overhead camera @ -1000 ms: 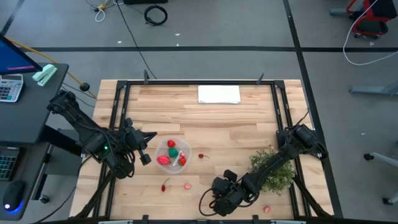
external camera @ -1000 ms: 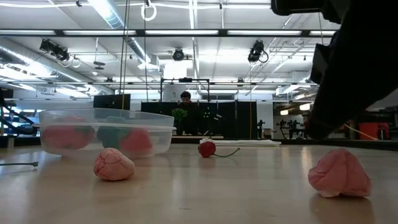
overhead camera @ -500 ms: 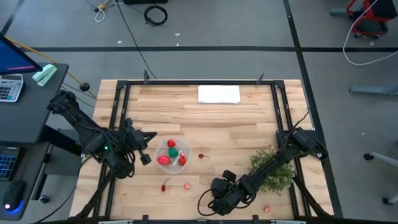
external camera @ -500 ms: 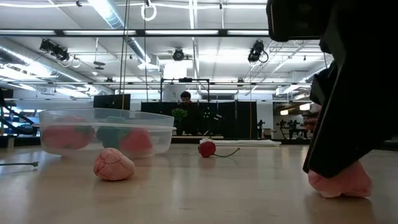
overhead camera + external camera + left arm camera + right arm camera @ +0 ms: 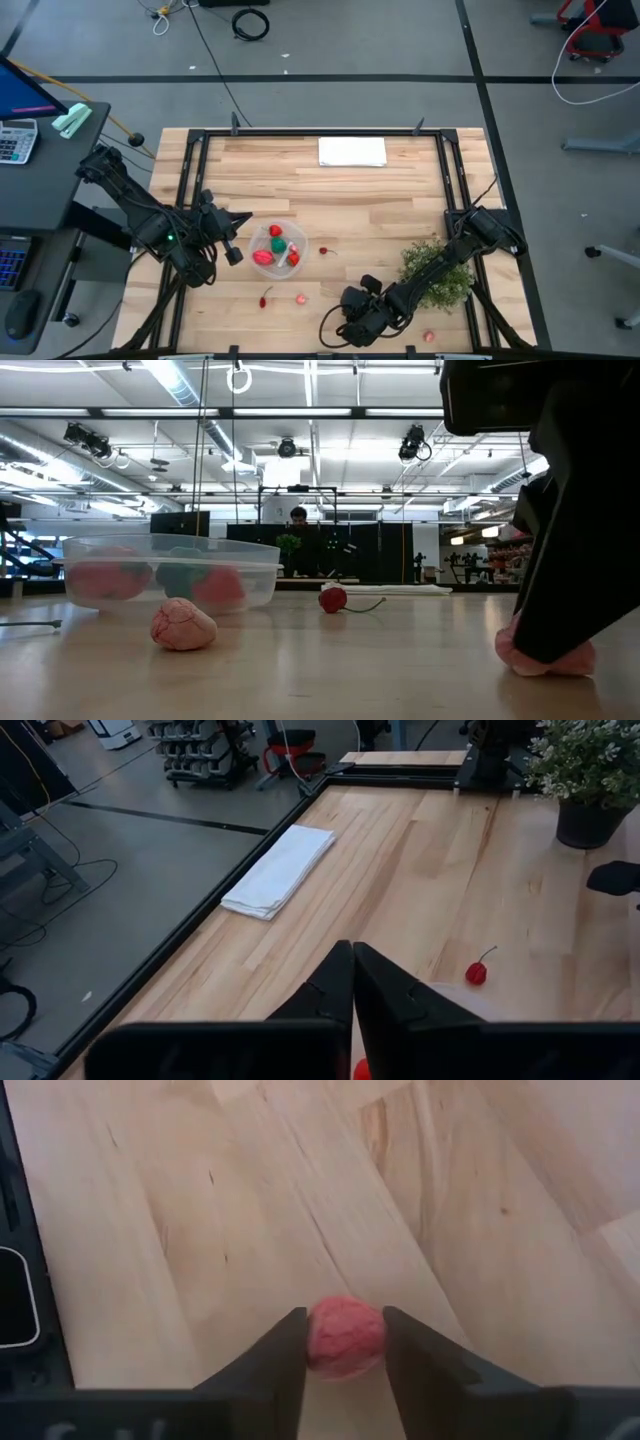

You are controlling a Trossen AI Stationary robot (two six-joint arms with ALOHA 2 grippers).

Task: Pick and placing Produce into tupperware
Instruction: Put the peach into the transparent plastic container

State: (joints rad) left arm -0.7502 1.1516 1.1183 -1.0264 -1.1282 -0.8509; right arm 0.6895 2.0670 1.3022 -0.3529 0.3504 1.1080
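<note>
The round clear tupperware (image 5: 277, 224) (image 5: 170, 550) sits left of the table's middle with red, pink and green produce inside. Loose on the wood lie a cherry (image 5: 325, 250) (image 5: 333, 599), a second cherry (image 5: 265, 298), a pink piece (image 5: 300, 298) (image 5: 183, 625) and another pink piece (image 5: 430, 337). My right gripper (image 5: 352, 318) (image 5: 343, 1320) is low at the near edge, shut on a further pink piece (image 5: 346, 1337) (image 5: 545, 653) that the high view hides. My left gripper (image 5: 235, 250) (image 5: 352, 970) waits shut beside the tupperware's left side. My right gripper pinches the small pink produce piece between its two fingers (image 5: 292, 1342), one on each side (image 5: 318, 1338). The fingers come down on it slanting from above. The piece's underside (image 5: 540, 665) rests on the table.
A bushy green potted plant (image 5: 437, 272) stands close behind my right arm. A folded white cloth (image 5: 352, 151) lies by the far edge. Black frame rails (image 5: 190, 180) run along the table's sides. A person stands far off in the room (image 5: 298, 520).
My right gripper has come down toward the table onto the pink piece at the near edge, shifting slightly along that edge; its dark fingers now cover the piece's top in the low view. The piece has stayed on the wood. The left arm has kept still.
</note>
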